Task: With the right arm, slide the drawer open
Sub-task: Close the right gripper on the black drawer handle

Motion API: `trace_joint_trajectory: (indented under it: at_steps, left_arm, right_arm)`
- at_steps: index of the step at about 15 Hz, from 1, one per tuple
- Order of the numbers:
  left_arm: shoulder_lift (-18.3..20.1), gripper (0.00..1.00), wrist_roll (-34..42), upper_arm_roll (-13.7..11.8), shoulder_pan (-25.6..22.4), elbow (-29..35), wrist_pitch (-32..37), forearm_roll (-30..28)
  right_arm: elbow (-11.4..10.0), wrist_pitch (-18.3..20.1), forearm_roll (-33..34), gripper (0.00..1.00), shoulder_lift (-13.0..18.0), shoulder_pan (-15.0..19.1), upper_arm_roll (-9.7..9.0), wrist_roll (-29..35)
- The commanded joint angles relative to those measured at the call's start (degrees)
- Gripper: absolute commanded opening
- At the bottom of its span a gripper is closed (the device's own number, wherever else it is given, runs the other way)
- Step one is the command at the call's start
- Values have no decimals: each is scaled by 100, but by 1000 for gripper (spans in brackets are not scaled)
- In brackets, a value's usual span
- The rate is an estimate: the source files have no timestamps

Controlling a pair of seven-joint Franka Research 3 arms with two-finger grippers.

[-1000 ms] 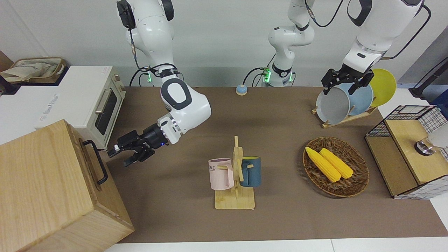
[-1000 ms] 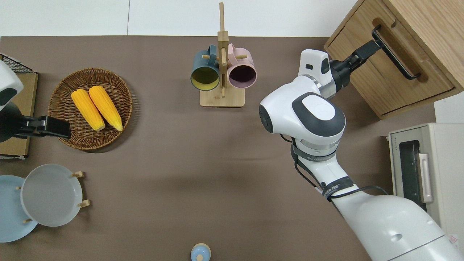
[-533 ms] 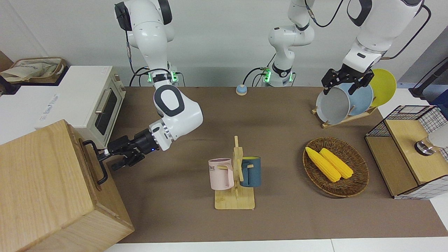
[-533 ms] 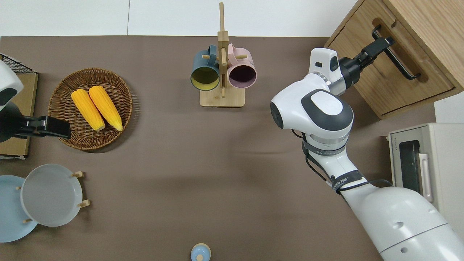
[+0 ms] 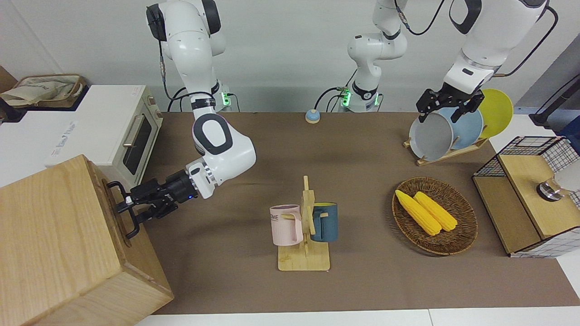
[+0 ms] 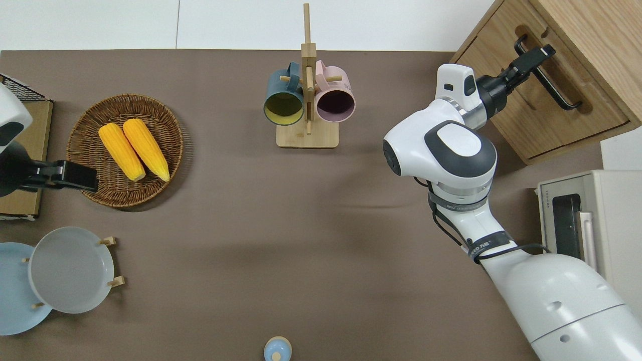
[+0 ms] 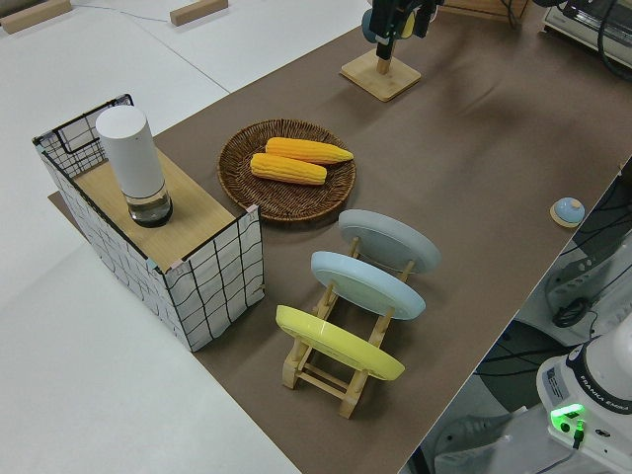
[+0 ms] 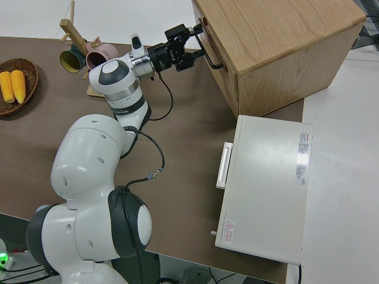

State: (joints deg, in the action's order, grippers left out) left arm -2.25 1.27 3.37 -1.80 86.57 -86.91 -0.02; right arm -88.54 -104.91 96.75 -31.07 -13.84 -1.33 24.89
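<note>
Your right arm's black two-finger tool point(image 5: 129, 209) is reaching level and sideways at the pale wooden box cabinet point(image 5: 54, 244), because the cabinet's front is facing across the bench point(image 5: 362, 280) rather than upward. You are straddling the black metal bar handle point(image 6: 546, 80) near its middle: one finger is showing above the bar and one below it in the front view, with a gap between them, so the fingers are reading as apart and not clamped. Whether either finger is touching the bar, you cannot tell from these views.

The wide shallow light-wood drawer point(image 6: 541, 105) is sitting at the right arm's end of the bench, in the part of the cabinet facing the mug stand. It is looking flush with the cabinet front, so judge it as not yet pulled. The handle is standing proud of a routed recess in the drawer face, leaving room for a finger under it. The grain is plain and unmarked.

The white toaster oven point(image 5: 113, 131) is standing beside the cabinet, nearer to the robots. Your left arm is parked, its tool point(image 5: 446, 106) fingers spread.
</note>
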Motion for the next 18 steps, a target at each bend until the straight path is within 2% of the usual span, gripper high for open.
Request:
trace_joint_trajectory:
  at_steps: [1, 2, 3, 13, 18]
  left_arm:
    - [-65, 993, 58, 40, -31, -140, 113, 98]
    - [-65, 993, 58, 40, -31, -149, 113, 98]
    - [-65, 993, 58, 40, -31, -149, 113, 98]
    - [-65, 993, 58, 40, -31, -149, 113, 98]
    - [-65, 993, 58, 40, -31, -140, 113, 98]
  right_arm:
    - [47, -135, 186, 259, -40, 101, -43, 34]
    - [47, -135, 186, 38, -40, 92, -52, 25]
    - [47, -126, 186, 1, -40, 66, -52, -1]
    - [47, -73, 204, 0, -31, 13, -70, -177]
    - [47, 181, 98, 0, 13, -268, -131, -247]
